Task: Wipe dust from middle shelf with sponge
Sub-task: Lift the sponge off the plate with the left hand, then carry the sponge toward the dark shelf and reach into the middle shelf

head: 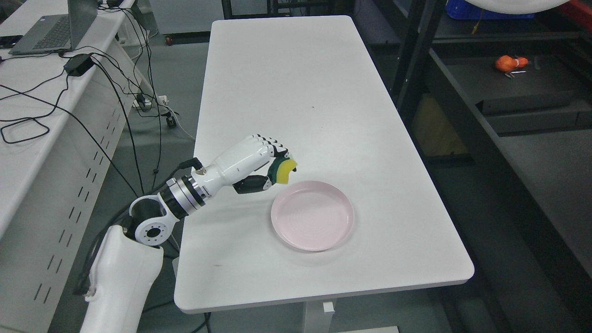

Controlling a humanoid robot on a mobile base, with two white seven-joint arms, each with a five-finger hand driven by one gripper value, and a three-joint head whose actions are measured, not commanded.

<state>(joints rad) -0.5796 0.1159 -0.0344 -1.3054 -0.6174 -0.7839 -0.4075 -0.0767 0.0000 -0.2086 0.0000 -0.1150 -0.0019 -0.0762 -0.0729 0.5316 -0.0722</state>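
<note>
Sponge (283, 170) is pinched in left hand (259, 162) above table (296, 92), just left of pink plate (312, 215), ready for carrying to the shelf.

The left hand (259, 159) looks like glossy white plastic with matt black finger joints and a shiny metal wrist ring. The sponge (283, 171) is soft yellow foam with a rough green scouring side. At its 5 o'clock, the pink plate (296, 240) looks smooth, slightly glossy; the table (296, 92) is smooth matt white.
</note>
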